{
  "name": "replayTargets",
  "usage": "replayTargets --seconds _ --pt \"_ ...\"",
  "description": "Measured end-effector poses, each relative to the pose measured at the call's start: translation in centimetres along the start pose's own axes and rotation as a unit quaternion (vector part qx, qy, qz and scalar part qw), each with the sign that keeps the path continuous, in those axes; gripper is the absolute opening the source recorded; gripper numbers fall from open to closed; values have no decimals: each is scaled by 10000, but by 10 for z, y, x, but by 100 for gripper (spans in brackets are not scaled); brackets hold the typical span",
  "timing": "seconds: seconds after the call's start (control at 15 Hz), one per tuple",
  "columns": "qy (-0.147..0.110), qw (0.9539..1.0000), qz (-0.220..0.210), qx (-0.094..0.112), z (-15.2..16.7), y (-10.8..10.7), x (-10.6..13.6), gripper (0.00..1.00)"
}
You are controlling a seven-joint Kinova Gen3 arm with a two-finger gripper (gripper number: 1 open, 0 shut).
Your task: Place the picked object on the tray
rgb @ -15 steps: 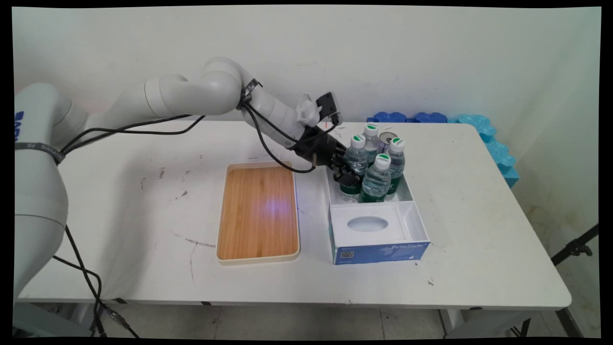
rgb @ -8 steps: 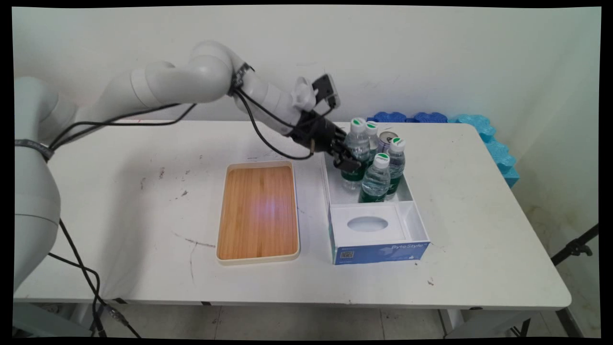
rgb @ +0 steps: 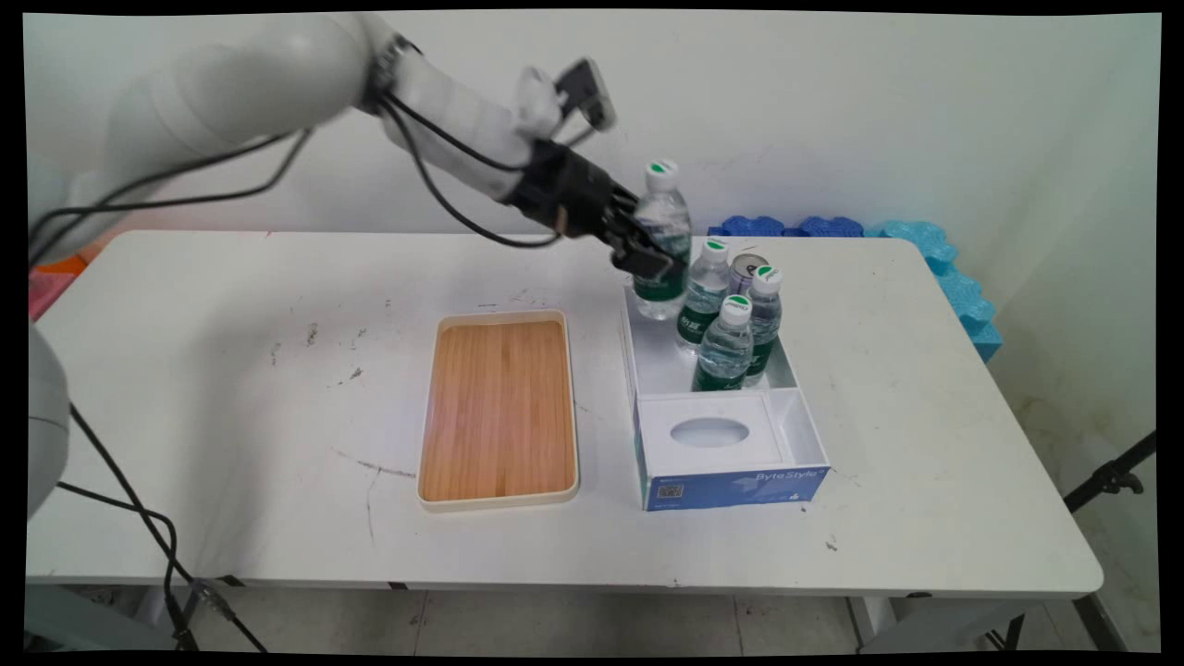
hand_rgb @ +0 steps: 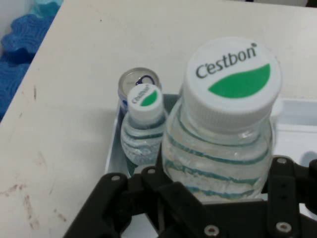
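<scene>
Closed on a water bottle (rgb: 661, 217) about its middle with the black gripper (rgb: 647, 254), jaws pressed to either side of the ribbed body below the green-and-white cap. Held upright, above the far-left corner of the white box (rgb: 809, 416), cap well higher than those of its neighbours; cannot tell whether the base is fully clear of the rim. Judged a lift in hand, nothing yet set down. Left standing in the box's far compartment: three more bottles (rgb: 726, 347), close together, and a drinks can (rgb: 745, 268) at the far side, just behind them. In the near compartment, a white insert with an oval opening. Just left of the box, a wooden tray (rgb: 499, 407) with a pale rim, lying flat with nothing on it. Underneath all, a white table (rgb: 231, 370), scuffed and marked with dark specks. Beyond, a plain pale wall (rgb: 832, 111), with blue foam pieces (rgb: 925, 240) along the far-right edge.
</scene>
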Motion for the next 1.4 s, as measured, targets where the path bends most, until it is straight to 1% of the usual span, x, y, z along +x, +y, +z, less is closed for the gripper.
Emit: replayTargets --seconds 0.2,0.33,0.4,0.6,0.73,0.87,1.07,1.27,1.4 --pt "23 10000 29 -52 -48 10 0 0" --pt "32 9999 51 -134 -74 18 -6 0" --pt "29 9998 56 -164 -82 21 -9 0" --pt "-52 9995 112 -291 -116 39 -33 0" --pt "-145 9993 144 -326 -131 50 -53 0" --pt "-246 9990 162 -340 -140 59 -74 0" --pt "-357 9986 204 -345 -143 69 -97 0" --pt "-475 9980 256 -324 -138 76 -126 0" --pt "-517 9979 264 -299 -132 78 -138 0"
